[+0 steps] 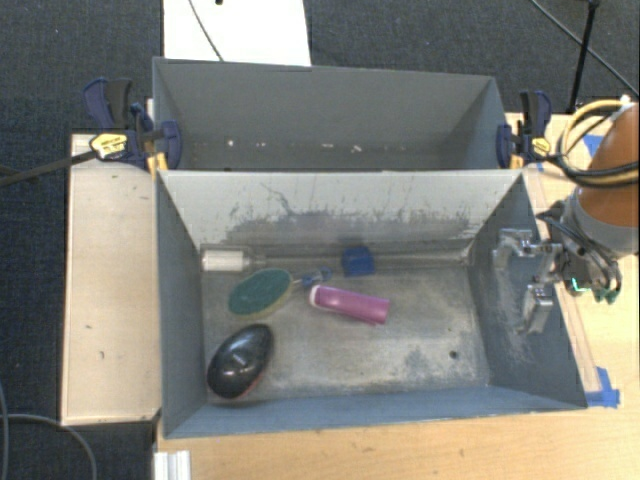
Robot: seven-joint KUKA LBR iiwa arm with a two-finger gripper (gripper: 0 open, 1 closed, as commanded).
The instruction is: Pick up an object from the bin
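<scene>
My gripper (527, 280) hangs over the bin's sloped right wall, its two metal fingers (540, 310) apart and nothing between them. It is open. The nearest loose thing is a pink-purple tube (349, 304) lying on its side in the middle of the floor, well to the gripper's left. A small blue block (357, 261) rests just behind the tube, near the back wall.
A green round scrubber head (261, 291) lies left of the tube. A white stubby piece (224, 260) sits at the back left. A black oval computer mouse (240, 360) fills the front left corner. The floor between tube and right wall is bare.
</scene>
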